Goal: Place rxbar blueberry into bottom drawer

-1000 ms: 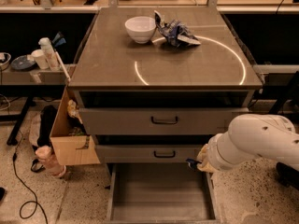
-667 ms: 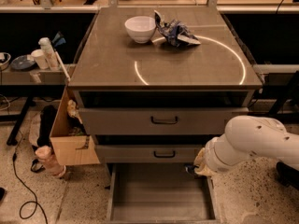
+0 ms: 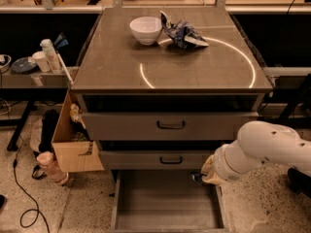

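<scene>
The bottom drawer [image 3: 165, 205] stands pulled out at the foot of the cabinet, and its plain grey floor is bare. My white arm reaches in from the lower right. Its gripper [image 3: 198, 177] is at the drawer's right rear corner, just under the middle drawer's front, and the wrist covers most of it. Only a small dark tip shows there. The rxbar blueberry is that dark tip, held in the gripper's fingers; it shows neither on the drawer floor nor on the cabinet top.
A white bowl [image 3: 146, 29] and a crumpled blue-and-white chip bag [image 3: 182, 34] sit on the cabinet top. The two upper drawers [image 3: 170, 125] are closed. A cardboard box [image 3: 73, 147] leans at the cabinet's left, with bottles [image 3: 48, 52] on a side shelf.
My arm and gripper have shifted a little to the left, closer over the drawer's right rear corner. Nothing else has moved.
</scene>
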{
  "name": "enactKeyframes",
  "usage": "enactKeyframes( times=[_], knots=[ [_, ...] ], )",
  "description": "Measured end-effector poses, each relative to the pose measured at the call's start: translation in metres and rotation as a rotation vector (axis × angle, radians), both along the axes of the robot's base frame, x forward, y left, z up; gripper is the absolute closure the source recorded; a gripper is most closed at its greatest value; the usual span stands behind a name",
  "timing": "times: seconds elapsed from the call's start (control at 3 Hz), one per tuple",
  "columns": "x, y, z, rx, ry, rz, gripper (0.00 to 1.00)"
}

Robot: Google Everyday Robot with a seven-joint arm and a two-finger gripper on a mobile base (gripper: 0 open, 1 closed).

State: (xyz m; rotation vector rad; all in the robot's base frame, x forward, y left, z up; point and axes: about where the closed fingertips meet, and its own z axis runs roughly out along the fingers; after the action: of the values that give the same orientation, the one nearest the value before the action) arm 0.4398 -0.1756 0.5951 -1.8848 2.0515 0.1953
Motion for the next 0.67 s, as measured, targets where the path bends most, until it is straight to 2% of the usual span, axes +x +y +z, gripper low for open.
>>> enactKeyframes(
  times=[0.67],
  knots=[
    [-0.005,0.003,-0.071,0.07,0.106,0.022,1.0]
  ],
)
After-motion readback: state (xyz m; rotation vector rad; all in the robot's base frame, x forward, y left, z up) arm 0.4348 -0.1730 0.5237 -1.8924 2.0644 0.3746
